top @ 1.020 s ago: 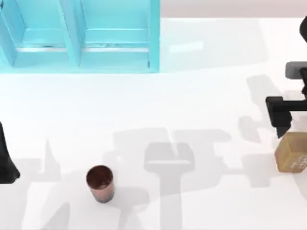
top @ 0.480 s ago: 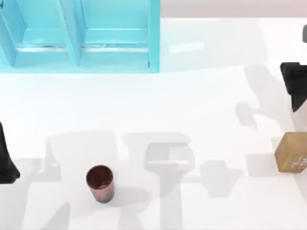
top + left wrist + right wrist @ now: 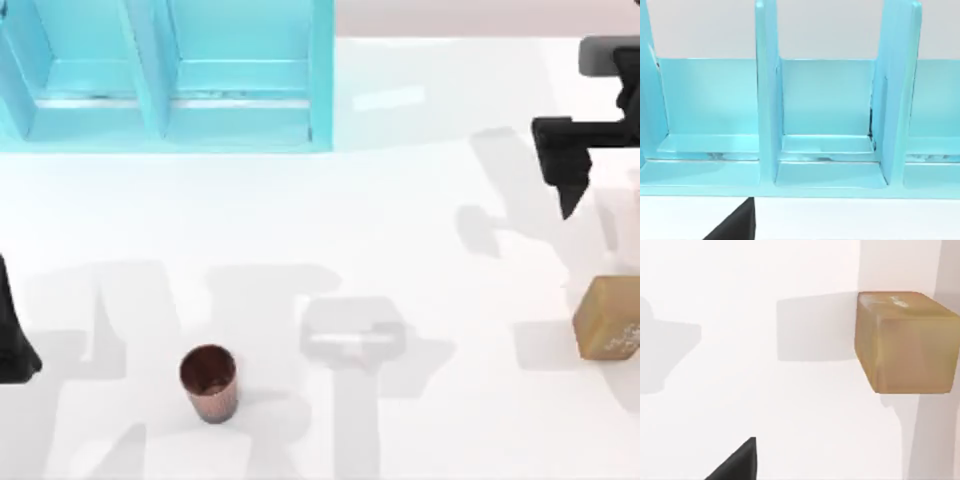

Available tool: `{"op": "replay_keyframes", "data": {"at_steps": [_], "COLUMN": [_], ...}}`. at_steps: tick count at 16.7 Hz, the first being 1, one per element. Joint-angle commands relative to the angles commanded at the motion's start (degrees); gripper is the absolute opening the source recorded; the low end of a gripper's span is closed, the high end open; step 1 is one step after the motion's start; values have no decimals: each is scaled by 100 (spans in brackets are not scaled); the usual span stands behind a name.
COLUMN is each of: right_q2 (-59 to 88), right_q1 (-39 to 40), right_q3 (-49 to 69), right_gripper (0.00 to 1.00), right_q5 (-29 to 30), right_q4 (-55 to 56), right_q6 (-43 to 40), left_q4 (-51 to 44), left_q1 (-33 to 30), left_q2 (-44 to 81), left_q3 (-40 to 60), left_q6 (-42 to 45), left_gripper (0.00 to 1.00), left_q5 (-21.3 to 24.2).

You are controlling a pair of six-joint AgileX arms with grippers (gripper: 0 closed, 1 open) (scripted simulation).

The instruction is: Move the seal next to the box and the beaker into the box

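Tan seal below right claw

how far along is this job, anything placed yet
Nothing is placed yet. The seal sits on the table at the right edge, far from the blue box at the back left. The beaker stands upright near the front left, outside the box. Neither is held: the right pincer hangs behind the seal; the left arm is parked at the left edge. Both moves remain.

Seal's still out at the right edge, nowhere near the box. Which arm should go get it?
Right, probably. Its claw hangs just behind the seal on the table's right side, while the left claw sits parked at the far left edge, nearer the beaker.
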Motion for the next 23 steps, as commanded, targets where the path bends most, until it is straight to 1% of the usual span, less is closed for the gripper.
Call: {"op": "replay_keyframes", "data": {"at_steps": [3, 8, 12, 14, 17, 19, 23], "right_q2": [696, 2301, 3538, 4025, 4530, 4675, 4691], "right_q1": [1027, 2998, 4046, 4406, 4693, 4765, 4773], "right_q3": [927, 2905, 4440, 5087, 5775, 5976, 5997], "right_gripper": [100, 100, 100, 100, 100, 100, 100], "right_q5": [176, 502, 726, 825, 937, 971, 975], "right_q4": [-141, -484, -719, -797, -876, -902, -905], "right_q6": [889, 2656, 3857, 4296, 4719, 4834, 4846], "left_q4": [0, 0, 0, 0, 0, 0, 0], "left_q1": [0, 0, 0, 0, 0, 0, 0], "left_q2": [0, 0, 0, 0, 0, 0, 0], "left_q3": [0, 0, 0, 0, 0, 0, 0], "left_q6": [0, 0, 0, 0, 0, 0, 0], "left_gripper": [100, 100, 100, 100, 100, 100, 100], "left_q5": [0, 0, 0, 0, 0, 0, 0]}}
